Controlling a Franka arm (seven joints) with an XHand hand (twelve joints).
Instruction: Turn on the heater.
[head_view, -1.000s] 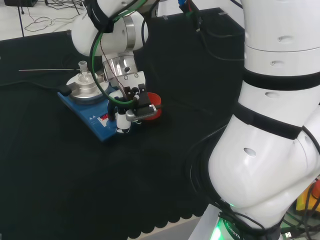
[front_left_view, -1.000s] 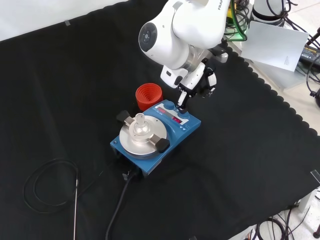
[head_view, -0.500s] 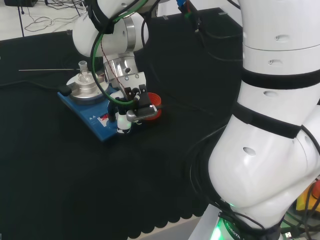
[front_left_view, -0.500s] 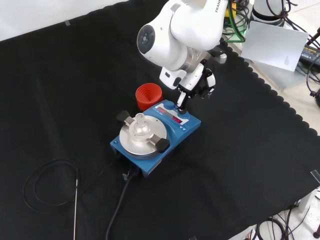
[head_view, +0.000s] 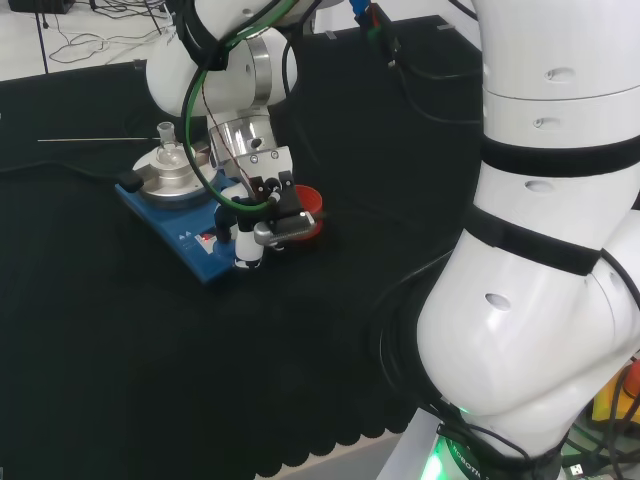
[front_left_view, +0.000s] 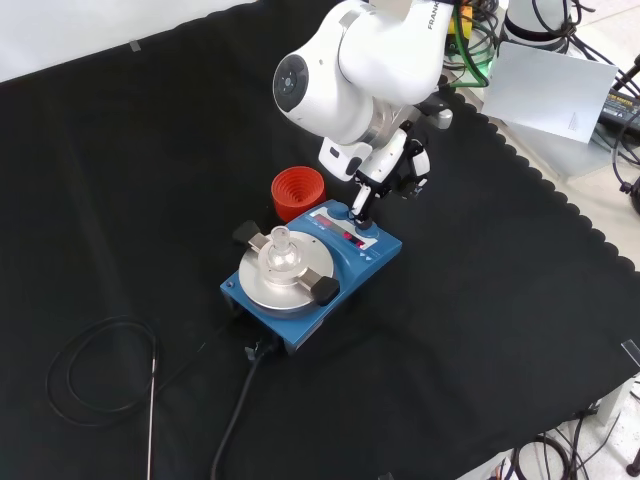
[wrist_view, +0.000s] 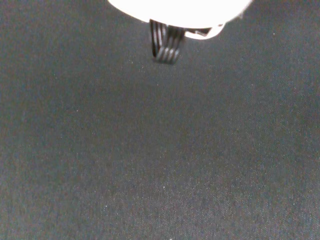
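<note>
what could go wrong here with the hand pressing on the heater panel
A finger of the hand points down at the control panel of the blue heater; the controls sit close together, so it might hit the wrong one. The red ribbed stand sits right beside the heater, near the hand, and could get knocked. A small glass flask stands on the heater's plate; a hard push might shift the heater and jolt it.

Colours here: the heater (front_left_view: 345, 262) is blue with a silver round top plate (front_left_view: 285, 275) and red display strip, the ribbed stand (front_left_view: 297, 192) bright red, the cloth (front_left_view: 150, 150) plain black.
</note>
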